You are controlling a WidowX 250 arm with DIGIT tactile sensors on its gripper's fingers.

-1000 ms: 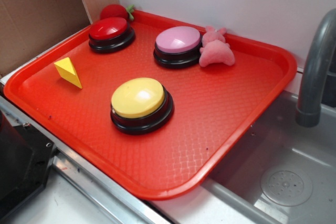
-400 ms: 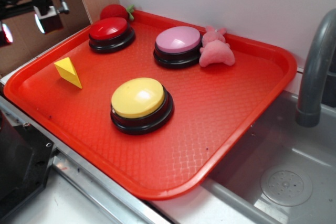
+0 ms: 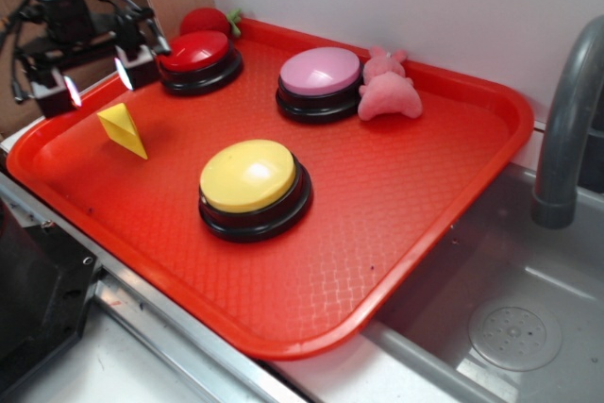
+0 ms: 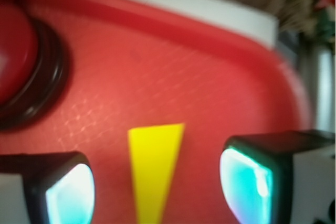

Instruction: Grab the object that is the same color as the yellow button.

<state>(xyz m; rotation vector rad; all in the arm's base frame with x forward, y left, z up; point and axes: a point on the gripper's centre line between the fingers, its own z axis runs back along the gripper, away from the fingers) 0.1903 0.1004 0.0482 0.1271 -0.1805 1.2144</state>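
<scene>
Red plastic tray [image 3: 415, 186], textured floor, resting beside a grey sink basin [image 3: 528, 327] with a grey faucet [image 3: 566, 110] at its far edge.

Yellow wedge [image 3: 124, 129]: small, triangular, standing on the tray near the left rim, apart from all three buttons. In the wrist view it [image 4: 153, 169] sits between the two fingertips, narrow end toward the camera, touching neither.

Yellow button [image 3: 250, 179]: glossy dome on a black base, near the tray's middle, to the right of the wedge and nearer the camera.

Red button [image 3: 198, 57]: back left of the tray; its dome and black rim show at the left edge of the wrist view [image 4: 21, 66].

Pink button [image 3: 320, 79]: back centre, a pink plush toy [image 3: 387, 87] just beside it on the right.

Red plush item [image 3: 208, 20] with a green tip: behind the red button, at the tray's back corner.

Gripper [image 3: 94, 80]: black, hanging over the tray's left end, above and just behind the wedge; its fingers [image 3: 135, 65] are spread wide with nothing between the pads (wrist view blurred, pads glowing cyan-white).
</scene>
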